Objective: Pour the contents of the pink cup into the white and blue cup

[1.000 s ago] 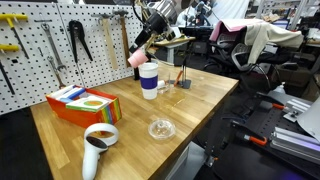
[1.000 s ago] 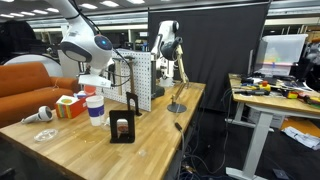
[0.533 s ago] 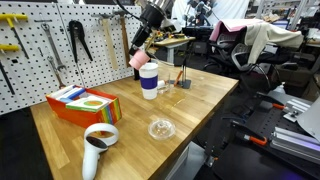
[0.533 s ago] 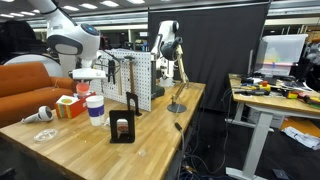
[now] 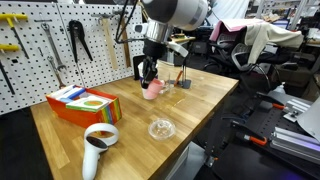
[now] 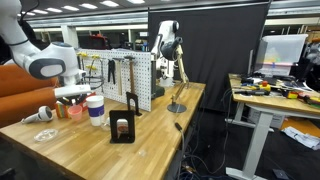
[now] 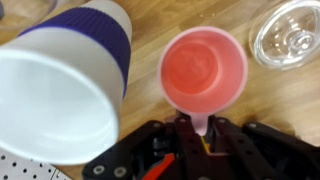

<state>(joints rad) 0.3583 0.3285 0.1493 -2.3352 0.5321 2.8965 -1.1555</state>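
The pink cup [image 7: 203, 68] is upright and looks empty inside in the wrist view. My gripper [image 7: 203, 128] is shut on its small handle, one finger on each side. The white and blue cup [image 7: 65, 90] stands close beside it, with a small gap between them. In an exterior view the pink cup [image 5: 154, 90] is held above the table under my gripper [image 5: 149, 78], and the arm hides the white and blue cup. In the other exterior view the white and blue cup [image 6: 96, 108] stands next to my gripper [image 6: 72, 97].
A clear glass dish [image 5: 161, 128] lies near the table's front edge and shows in the wrist view [image 7: 290, 30]. An orange box [image 5: 83, 105] and a white round device [image 5: 98, 140] are on the same table. A pegboard with tools [image 5: 60, 40] stands behind it. A black stand [image 6: 122, 128] is nearby.
My gripper has come down from above the white and blue cup. The pink cup was tilted over it and is now upright, low beside it.
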